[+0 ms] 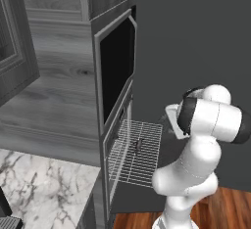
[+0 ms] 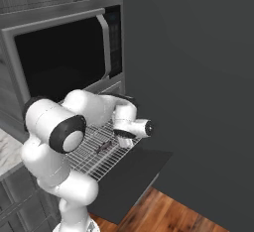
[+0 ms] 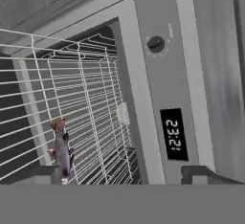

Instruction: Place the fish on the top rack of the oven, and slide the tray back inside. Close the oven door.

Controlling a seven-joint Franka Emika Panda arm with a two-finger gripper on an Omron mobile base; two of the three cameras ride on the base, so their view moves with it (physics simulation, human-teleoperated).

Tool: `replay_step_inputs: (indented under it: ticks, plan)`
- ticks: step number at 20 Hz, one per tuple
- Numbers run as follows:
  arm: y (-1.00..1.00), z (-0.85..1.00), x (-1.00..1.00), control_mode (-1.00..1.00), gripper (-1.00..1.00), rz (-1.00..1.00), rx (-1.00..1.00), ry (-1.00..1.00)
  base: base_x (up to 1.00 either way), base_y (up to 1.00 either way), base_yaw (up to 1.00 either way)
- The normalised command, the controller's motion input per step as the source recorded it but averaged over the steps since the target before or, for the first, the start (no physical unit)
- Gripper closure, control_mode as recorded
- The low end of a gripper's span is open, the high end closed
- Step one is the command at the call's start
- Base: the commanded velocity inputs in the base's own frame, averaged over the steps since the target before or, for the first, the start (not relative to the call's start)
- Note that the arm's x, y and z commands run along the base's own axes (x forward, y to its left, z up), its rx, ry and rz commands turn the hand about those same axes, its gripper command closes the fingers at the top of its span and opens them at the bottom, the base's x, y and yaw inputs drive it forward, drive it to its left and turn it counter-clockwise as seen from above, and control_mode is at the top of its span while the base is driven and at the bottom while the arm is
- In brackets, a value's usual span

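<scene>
While the oven door [image 2: 126, 181] hangs open and the top rack [image 1: 139, 152] stands pulled out over it, we list the fish [image 3: 61, 149] lying flat on the rack wires, near the middle. We note the jaws [image 3: 127, 176] spread wide just above the rack, holding nothing. The oven [image 3: 170, 74] shows a knob [image 3: 156, 44] and a clock display [image 3: 173, 134].

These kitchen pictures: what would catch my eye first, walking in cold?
Probably the silver wire rack pulled out of the oven over the lowered oven door, with a small dark fish lying on it. Next, the big white robot arm bent over the rack. On the oven's panel, a lit clock sits below a round knob.
</scene>
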Motion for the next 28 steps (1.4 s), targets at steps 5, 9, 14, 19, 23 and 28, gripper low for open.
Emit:
replay_step_inputs:
  ticks: [5, 9, 14, 19, 23, 28]
  plan:
    - [-0.26, 0.92, -0.90, -1.00, -1.00, 0.06, -0.06, -0.37, 0.00, 0.00, 0.00]
    - [-0.49, 0.65, -0.79, -1.00, -1.00, 0.00, 0.00, -0.09, 0.00, 0.00, 0.00]
    - [-0.62, 0.29, -0.52, -1.00, -1.00, -0.10, 0.05, 0.18, 0.00, 0.00, 0.00]
    - [-0.28, 0.12, -0.05, -1.00, -1.00, -0.30, 0.17, 0.44, 0.00, 0.00, 0.00]
    - [-0.17, 0.04, -0.21, -1.00, -1.00, -0.36, 0.32, 0.45, 0.00, 0.00, 0.00]
    - [-0.11, -0.24, -0.61, -1.00, -1.00, -0.35, 0.37, 0.10, 0.00, 0.00, 0.00]
